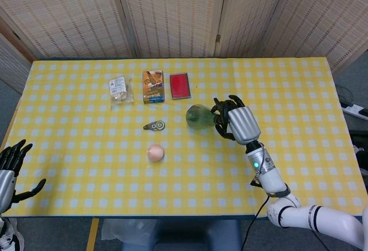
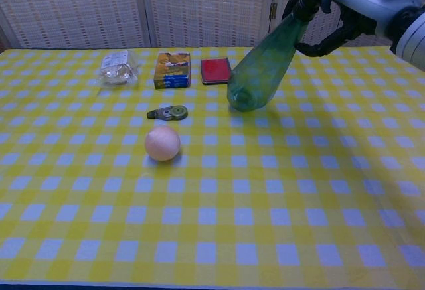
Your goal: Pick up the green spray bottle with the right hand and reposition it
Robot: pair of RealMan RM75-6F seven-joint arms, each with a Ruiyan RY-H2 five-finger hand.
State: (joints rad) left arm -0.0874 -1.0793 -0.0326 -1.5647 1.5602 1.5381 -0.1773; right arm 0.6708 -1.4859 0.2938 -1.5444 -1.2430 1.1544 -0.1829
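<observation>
My right hand (image 1: 237, 123) (image 2: 345, 1) grips the green spray bottle (image 1: 199, 116) (image 2: 261, 71) by its upper end and holds it tilted above the yellow checked table (image 1: 287, 90). In the chest view the bottle's rounded base hangs low toward the left, near the red box, while its black sprayer sits up inside my fingers. In the head view the bottle shows just left of the hand, right of the tape dispenser. My left hand (image 1: 11, 168) hangs off the table's front left corner, fingers spread, holding nothing.
A peach ball (image 1: 155, 153) (image 2: 163, 143) lies mid-table, a small tape dispenser (image 1: 154, 126) (image 2: 167, 113) behind it. Along the far side sit a clear snack bag (image 1: 120, 88) (image 2: 117, 68), an orange-blue carton (image 1: 153, 85) (image 2: 172, 70) and a red box (image 1: 180, 85) (image 2: 217, 70).
</observation>
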